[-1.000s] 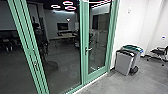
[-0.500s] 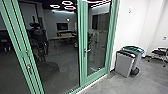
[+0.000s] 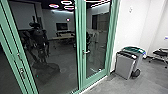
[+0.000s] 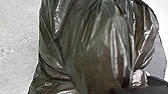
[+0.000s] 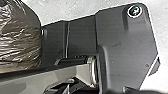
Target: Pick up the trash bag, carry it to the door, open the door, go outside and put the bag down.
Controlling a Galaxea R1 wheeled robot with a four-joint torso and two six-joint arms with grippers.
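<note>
Facing the green-framed glass door, right of centre in the head view, we presumably carry the dark trash bag near our base for stability, though we cannot tell either gripper's opening or hold.

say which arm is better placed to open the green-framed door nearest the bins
Right, probably: the trash bag shows larger in the left wrist view, suggesting the left is busier, and the door stands slightly right in the head view.
</note>
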